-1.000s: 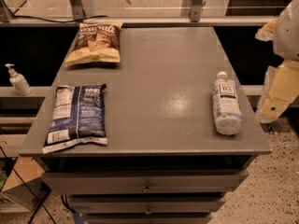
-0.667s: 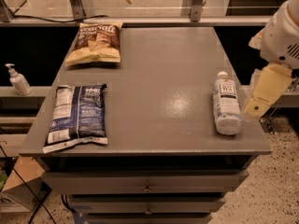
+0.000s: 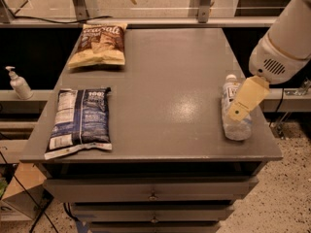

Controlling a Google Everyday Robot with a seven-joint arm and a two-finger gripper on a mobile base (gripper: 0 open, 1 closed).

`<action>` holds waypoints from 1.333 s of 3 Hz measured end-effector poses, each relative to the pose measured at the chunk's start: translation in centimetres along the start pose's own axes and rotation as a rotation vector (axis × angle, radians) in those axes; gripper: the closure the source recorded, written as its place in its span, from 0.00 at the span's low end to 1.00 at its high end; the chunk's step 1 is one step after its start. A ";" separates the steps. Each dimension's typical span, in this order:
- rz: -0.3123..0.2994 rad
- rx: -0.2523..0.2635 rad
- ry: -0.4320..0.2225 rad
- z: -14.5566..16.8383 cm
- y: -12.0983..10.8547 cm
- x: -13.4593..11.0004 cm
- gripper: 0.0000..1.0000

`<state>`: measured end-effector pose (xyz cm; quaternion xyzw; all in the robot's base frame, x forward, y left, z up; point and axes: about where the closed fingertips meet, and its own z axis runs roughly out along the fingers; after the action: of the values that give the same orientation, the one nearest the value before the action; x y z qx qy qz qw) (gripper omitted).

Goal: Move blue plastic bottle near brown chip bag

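Grey bench (image 3: 170, 76) with drawers stands before a glass partition. Near its right edge the blue plastic bottle (image 3: 237, 128) lies on its side, cap toward the back. The claw (image 3: 245, 100) hangs over the bottle's middle, partly covering it; whether it is wide or narrow I cannot tell. The brown chip bag (image 3: 99, 45) lies at the far left corner, well apart. A navy bag (image 3: 80, 120) lies front left.
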<state>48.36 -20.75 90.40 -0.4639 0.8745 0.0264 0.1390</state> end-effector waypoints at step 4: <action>0.206 -0.117 0.065 7.4 -0.6 2.4 0.41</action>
<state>49.21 -21.76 82.76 -0.3797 0.9185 0.0766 0.0798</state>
